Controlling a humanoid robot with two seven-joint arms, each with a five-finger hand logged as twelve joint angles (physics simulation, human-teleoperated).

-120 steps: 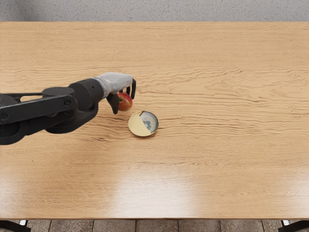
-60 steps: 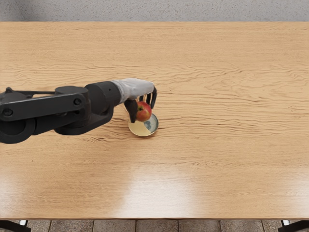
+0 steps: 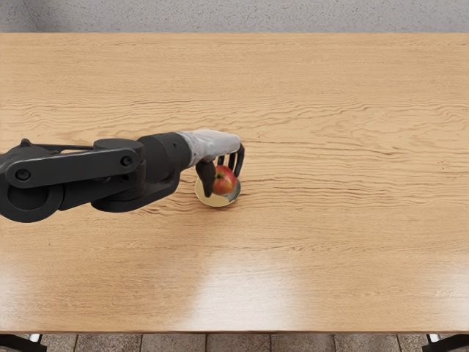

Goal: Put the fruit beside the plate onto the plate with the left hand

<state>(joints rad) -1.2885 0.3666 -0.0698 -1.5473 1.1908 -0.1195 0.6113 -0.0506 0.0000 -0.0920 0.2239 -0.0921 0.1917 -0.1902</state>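
Black arm (image 3: pixel 80 176), grey left hand (image 3: pixel 214 149), dark fingers (image 3: pixel 208 180)

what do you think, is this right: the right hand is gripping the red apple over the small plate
No. It is the left hand, whose arm enters from the picture's left edge, gripping the red apple over the small plate. The head view shows this.

Bright, even, sharp render. Pale glare sheens the table (image 3: pixel 352 110) nearer the camera than the left hand (image 3: pixel 220 152). Faint shadow lies under it.
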